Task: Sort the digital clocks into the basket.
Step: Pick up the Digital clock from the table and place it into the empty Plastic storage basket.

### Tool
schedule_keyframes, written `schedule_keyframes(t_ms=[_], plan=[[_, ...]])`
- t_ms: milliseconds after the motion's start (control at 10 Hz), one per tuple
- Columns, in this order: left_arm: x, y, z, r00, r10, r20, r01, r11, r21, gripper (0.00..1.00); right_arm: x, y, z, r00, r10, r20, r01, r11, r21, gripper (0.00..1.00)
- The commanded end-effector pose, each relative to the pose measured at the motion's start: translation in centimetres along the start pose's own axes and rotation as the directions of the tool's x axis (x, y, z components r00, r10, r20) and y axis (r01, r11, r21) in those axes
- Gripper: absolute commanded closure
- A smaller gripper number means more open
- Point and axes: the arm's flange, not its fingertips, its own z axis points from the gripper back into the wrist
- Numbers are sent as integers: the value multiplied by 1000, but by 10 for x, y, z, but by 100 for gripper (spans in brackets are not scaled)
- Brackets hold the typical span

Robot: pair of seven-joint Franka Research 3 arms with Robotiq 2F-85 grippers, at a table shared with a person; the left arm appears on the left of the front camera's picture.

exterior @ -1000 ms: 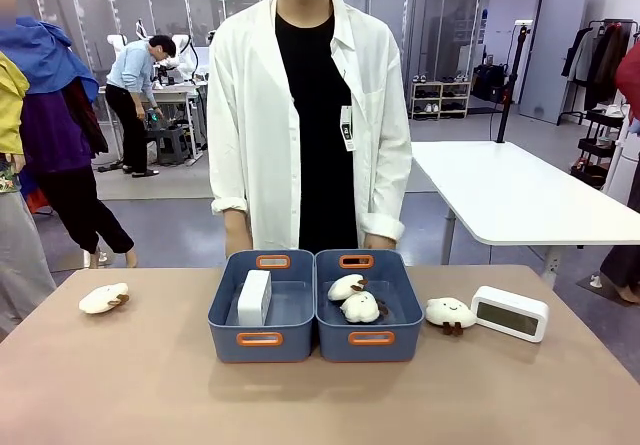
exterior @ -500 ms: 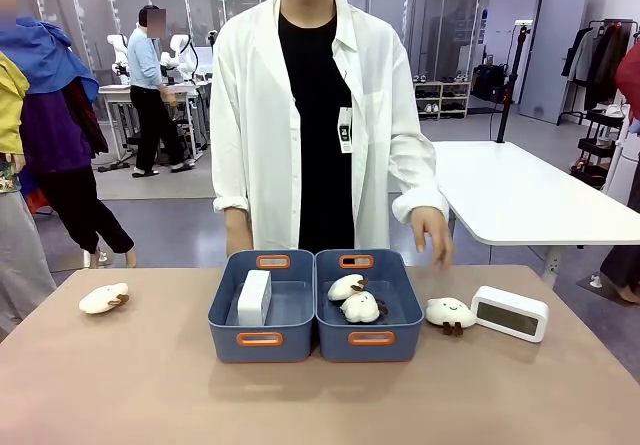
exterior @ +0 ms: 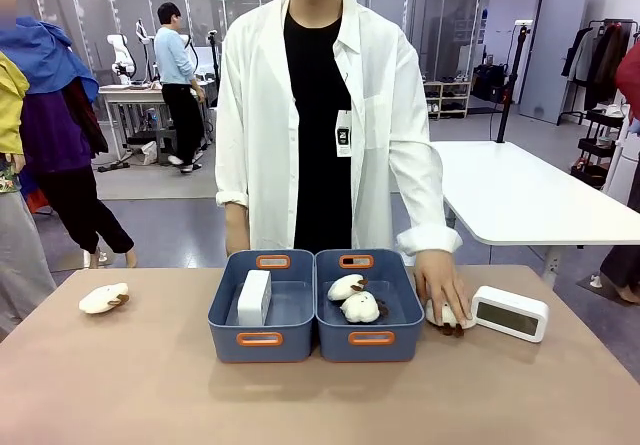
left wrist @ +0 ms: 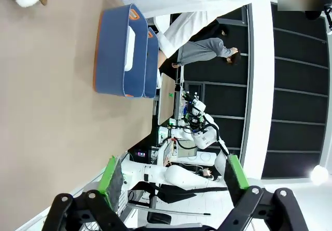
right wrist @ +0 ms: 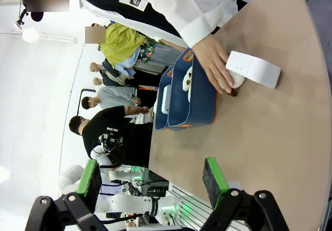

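over the tan table (exterior: 120,385), left gripper (left wrist: 173,168) and right gripper (right wrist: 152,176) are gaping wide, empty, and the right should be skirting the person's hand (exterior: 443,285) toward the white rounded plastic clock (exterior: 510,313).

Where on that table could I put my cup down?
The near strip of the table, this side of the left basket and right basket, is bare. So is the stretch between the plush toy at far left and the left basket. Right of the right basket it is crowded: the person's hand rests on another plush, with a clock just beyond.
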Motion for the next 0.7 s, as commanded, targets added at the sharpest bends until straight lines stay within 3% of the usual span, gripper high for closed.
schedule_keyframes(t_ms=[0, 600], plan=[[-8, 0, 2, 1000, -15, -5, 15, 1000, 1, 0, 0, 1, 0, 1000, 3, 0, -3, 1000, 0, 0], [-8, 0, 2, 1000, -15, -5, 15, 1000, 1, 0, 0, 1, 0, 1000, 3, 0, -3, 1000, 0, 0]])
